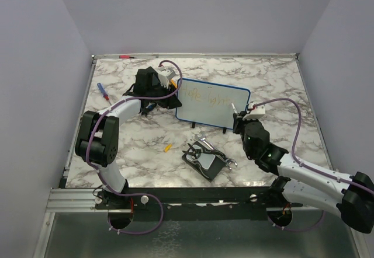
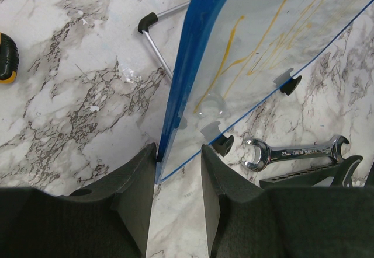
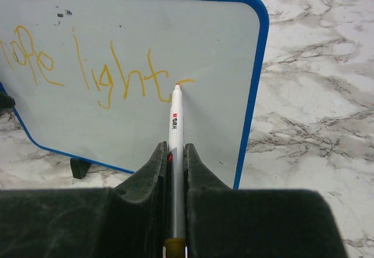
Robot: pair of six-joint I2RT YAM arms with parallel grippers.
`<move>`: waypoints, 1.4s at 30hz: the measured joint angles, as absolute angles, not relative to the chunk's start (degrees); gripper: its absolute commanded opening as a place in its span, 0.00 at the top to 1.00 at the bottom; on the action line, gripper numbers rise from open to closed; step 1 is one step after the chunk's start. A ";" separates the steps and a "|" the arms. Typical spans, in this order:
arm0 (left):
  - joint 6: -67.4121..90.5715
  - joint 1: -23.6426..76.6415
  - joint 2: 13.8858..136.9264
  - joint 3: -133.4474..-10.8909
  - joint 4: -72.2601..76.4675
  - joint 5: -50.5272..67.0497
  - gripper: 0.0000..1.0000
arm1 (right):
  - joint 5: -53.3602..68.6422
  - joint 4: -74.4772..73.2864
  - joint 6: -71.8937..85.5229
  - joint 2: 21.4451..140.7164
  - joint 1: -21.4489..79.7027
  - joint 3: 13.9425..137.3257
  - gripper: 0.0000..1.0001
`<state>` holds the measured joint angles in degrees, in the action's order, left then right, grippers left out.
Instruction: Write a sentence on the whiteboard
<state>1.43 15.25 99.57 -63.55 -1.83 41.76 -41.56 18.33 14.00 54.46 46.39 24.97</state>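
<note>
Whiteboard (image 1: pixel 213 103): stands propped on small black feet (image 2: pixel 222 145) about the middle of the marble table (image 1: pixel 280 83), slightly toward the far side, face turned to the near edge. Carries the sentence (image 3: pixel 111 74) in thin orange-yellow strokes across the upper half. Reads "light" at the right end, with a shorter, less clear word to its left.

Left gripper (image 2: pixel 178 173): clamped on the board's left edge, blue rim against one finger, white face against the other.

Right gripper (image 3: pixel 174 159): closed tight on a white pen (image 3: pixel 176 115), barrel running straight out between the fingers. Pen tip touching the board at the end of a short orange dash just right of the "t", close to the right rim.

Elsewhere on the table:
- a black pad (image 1: pixel 205 163) on the near side of the board, with a silver wrench (image 2: pixel 292 152) at its far edge
- a small yellow piece (image 1: pixel 168 147) just left of the pad
- a blue-and-red screwdriver (image 1: pixel 103 93) well to the left
- a red item (image 1: pixel 124 55) against the far edge, too small to identify
</note>
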 measured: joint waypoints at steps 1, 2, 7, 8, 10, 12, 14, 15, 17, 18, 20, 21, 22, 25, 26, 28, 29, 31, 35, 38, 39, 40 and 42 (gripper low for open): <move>1.45 15.25 99.57 -63.55 -1.83 41.76 0.63 | -41.34 18.31 14.11 54.52 46.39 24.97 1.00; 1.43 15.25 99.57 -63.55 -1.83 41.76 0.63 | -41.25 18.26 14.26 54.54 46.39 24.97 1.00; 1.43 15.29 99.57 -63.55 -1.83 41.76 0.63 | -41.25 17.02 16.16 54.52 46.39 24.97 1.00; 1.43 15.31 99.57 -63.55 -1.80 41.76 0.63 | -41.28 16.60 16.64 54.46 46.39 24.97 1.00; 1.43 15.35 99.57 -63.55 -1.83 41.74 0.63 | -41.30 15.99 17.61 54.33 46.39 24.97 1.00; 1.43 15.35 99.57 -63.55 -1.83 41.74 0.63 | -41.43 14.90 18.57 54.06 46.39 24.97 1.00; 1.43 15.38 99.57 -63.55 -1.83 41.74 0.63 | -41.67 13.80 19.42 53.69 46.39 24.97 1.00; 1.43 15.40 99.57 -63.55 -1.83 41.74 0.63 | -41.89 13.30 19.70 53.45 46.39 24.97 1.00; 1.43 15.40 99.57 -63.55 -1.83 41.74 0.63 | -42.57 12.67 20.12 52.99 46.39 24.97 1.00; 1.43 15.40 99.57 -63.55 -1.83 41.76 0.63 | -42.87 12.29 20.18 52.71 46.39 24.97 1.00; 1.45 15.40 99.57 -63.55 -1.83 41.74 0.63 | -43.53 11.86 20.47 52.29 46.39 24.97 1.00; 1.43 15.40 99.57 -63.55 -1.83 41.74 0.63 | -43.90 11.68 20.53 52.14 46.39 24.97 1.00; 1.43 15.40 99.57 -63.55 -1.83 41.74 0.63 | -44.14 11.49 20.60 52.05 46.39 24.97 1.00; 1.45 15.40 99.57 -63.55 -1.83 41.74 0.63 | -44.62 10.79 20.99 52.05 46.39 24.97 1.00; 1.45 15.40 99.57 -63.55 -1.83 41.74 0.63 | -44.80 10.46 21.12 52.05 46.39 24.97 1.00; 1.45 15.40 99.57 -63.55 -1.83 41.71 0.63 | -44.99 9.87 21.50 52.07 46.39 24.97 1.00; 1.45 15.40 99.57 -63.55 -1.83 41.71 0.63 | -45.04 9.67 21.74 52.07 46.39 24.97 1.00; 1.45 15.40 99.57 -63.55 -1.83 41.69 0.63 | -45.08 9.15 22.24 52.07 46.39 24.97 1.00; 1.43 15.40 99.57 -63.55 -1.83 41.67 0.63 | -45.08 8.38 22.74 52.56 46.39 24.97 1.00; 1.45 15.42 99.57 -63.55 -1.83 41.63 0.63 | -44.99 7.94 22.74 53.54 46.39 24.97 1.00; 1.45 15.42 99.57 -63.55 -1.83 41.60 0.63 | -44.95 7.92 22.72 53.76 46.39 24.97 1.00; 1.45 15.42 99.57 -63.55 -1.83 41.56 0.63 | -44.93 7.94 22.70 53.93 46.39 24.97 1.00; 1.45 15.46 99.57 -63.55 -1.83 41.50 0.63 | -44.71 8.03 22.59 54.11 46.39 24.97 1.00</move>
<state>1.45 15.46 99.57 -63.55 -1.83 41.50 -44.71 8.03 22.59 54.11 46.39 24.97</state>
